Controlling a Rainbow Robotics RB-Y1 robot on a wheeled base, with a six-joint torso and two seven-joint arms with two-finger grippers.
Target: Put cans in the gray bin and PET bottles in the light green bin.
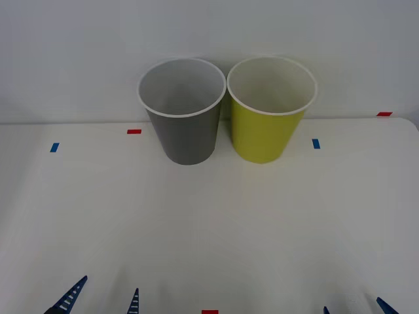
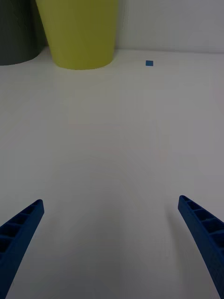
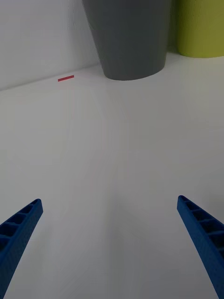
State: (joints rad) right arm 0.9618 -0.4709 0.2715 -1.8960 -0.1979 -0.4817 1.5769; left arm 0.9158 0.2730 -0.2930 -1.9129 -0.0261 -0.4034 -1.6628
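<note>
Right now, a white counter (image 1: pixel 209 222) stretches out in front of the robot, with two tall tapered bins standing side by side at its far edge against a pale wall. The gray bin (image 1: pixel 183 111) is on the robot's left and the light green bin (image 1: pixel 270 110) is on the right; their rims nearly touch. Both are upright and have white insides. From above, the visible inner walls of each look bare, though the bottoms are hidden, so I cannot tell whether anything has been dropped in.

The left pincer (image 1: pixel 98 299) sits low at the near edge of the counter, its blue ribbed fingers spread apart and holding nothing. The right pincer (image 1: pixel 353 307) is at the near edge on the other side, only its fingertips peeking in; from its wrist camera its fingers (image 2: pixel 21 229) are likewise wide apart and empty.

Small tape markers dot the counter: a red marker (image 1: pixel 133 131) and a blue marker (image 1: pixel 54 147) to the left of the gray bin, and another blue marker (image 1: pixel 316 143) to the right of the green one.

No can or bottle lies on the open counter between the pincers and the bins. Judging by this, the sorting is either finished or waiting for items to be set down; nothing is within reach to pick.
</note>
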